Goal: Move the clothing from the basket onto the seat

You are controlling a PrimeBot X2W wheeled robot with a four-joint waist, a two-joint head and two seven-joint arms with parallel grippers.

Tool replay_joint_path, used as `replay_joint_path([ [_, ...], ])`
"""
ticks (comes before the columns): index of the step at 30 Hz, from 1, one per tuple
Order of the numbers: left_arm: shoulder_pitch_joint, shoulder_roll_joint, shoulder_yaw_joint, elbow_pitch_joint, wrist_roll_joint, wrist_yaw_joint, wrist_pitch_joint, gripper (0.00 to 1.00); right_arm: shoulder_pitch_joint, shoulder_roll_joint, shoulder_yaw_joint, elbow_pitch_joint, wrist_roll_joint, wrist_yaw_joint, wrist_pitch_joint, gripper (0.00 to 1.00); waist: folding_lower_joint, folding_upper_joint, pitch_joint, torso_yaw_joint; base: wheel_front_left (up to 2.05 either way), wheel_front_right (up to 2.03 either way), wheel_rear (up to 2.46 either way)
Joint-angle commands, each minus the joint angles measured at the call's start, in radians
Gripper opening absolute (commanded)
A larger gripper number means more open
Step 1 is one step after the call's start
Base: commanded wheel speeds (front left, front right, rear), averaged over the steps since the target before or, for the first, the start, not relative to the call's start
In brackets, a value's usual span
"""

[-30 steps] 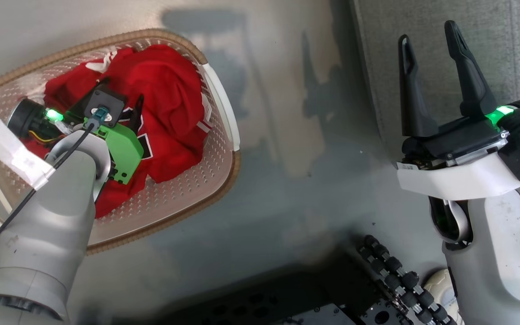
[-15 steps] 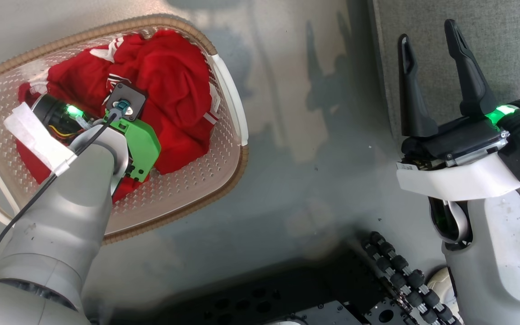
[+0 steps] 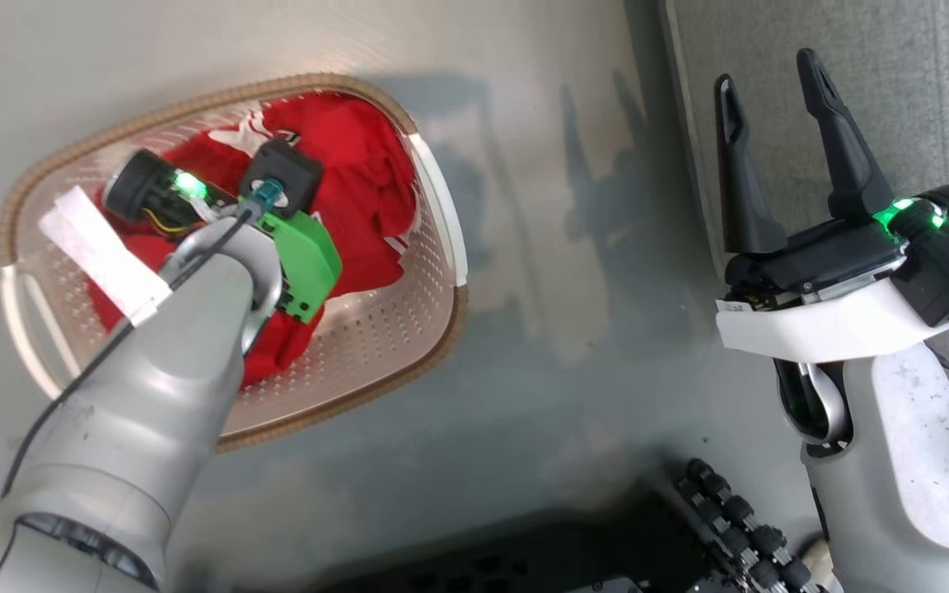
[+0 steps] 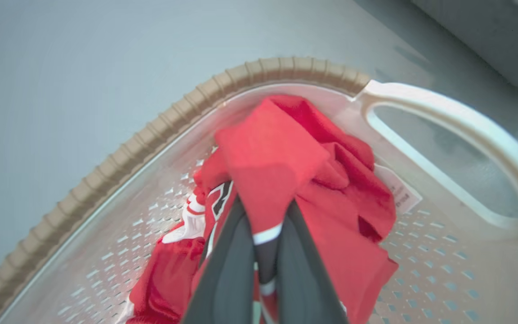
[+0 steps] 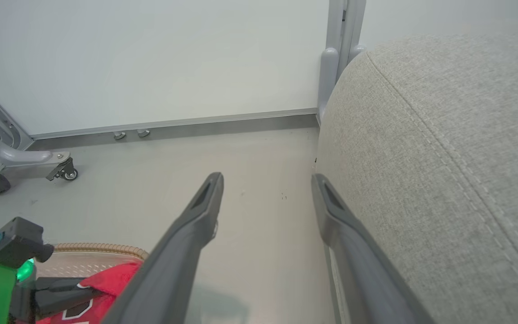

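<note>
The red clothing (image 3: 359,173) lies bunched in the cream perforated basket (image 3: 409,371) on the floor at the left of the head view. In the left wrist view my left gripper (image 4: 265,216) is shut on a fold of the red clothing (image 4: 281,148) with white trim, and the fold drapes over the fingertips above the basket (image 4: 160,130). A black number on white trim peeks out beside the left finger. My right gripper (image 3: 767,74) stands open and holds nothing, beside the front edge of the grey seat (image 3: 878,82). The right wrist view has the right gripper (image 5: 266,177) over the floor, next to the seat (image 5: 443,157).
Bare grey floor (image 3: 573,247) separates the basket from the seat. My base with black rollers (image 3: 738,527) is at the bottom. A wheeled metal frame leg (image 5: 61,168) stands by the white wall at the left of the right wrist view. A white label (image 4: 398,191) hangs from the cloth.
The head camera has shifted. My left wrist has moved toward the basket's far right part, and the red cloth has bunched up under it. The right gripper keeps its open pose.
</note>
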Motion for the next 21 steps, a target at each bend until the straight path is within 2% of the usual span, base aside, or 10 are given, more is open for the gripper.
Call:
replay_joint_path([
  [1, 0.028, 0.008, 0.000, -0.026, -0.006, 0.001, -0.003, 0.00, 0.002, -0.002, -0.001, 0.008, -0.009, 0.000, -0.004, 1.00, 0.0000, 0.0067, -0.066, 0.034, 0.00, 0.00, 0.00],
  [8, 0.125, 0.013, 0.038, -0.169, -0.026, 0.001, -0.003, 0.00, 0.031, -0.003, 0.001, 0.057, -0.029, 0.000, -0.004, 1.00, 0.0000, 0.0067, -0.196, 0.080, 0.00, 0.00, 0.00],
  [21, 0.352, 0.012, 0.196, -0.434, 0.018, 0.019, -0.004, 0.00, 0.130, -0.003, -0.007, 0.138, -0.040, 0.000, -0.004, 1.00, 0.0000, 0.0067, -0.447, 0.147, 0.00, 0.00, 0.00],
])
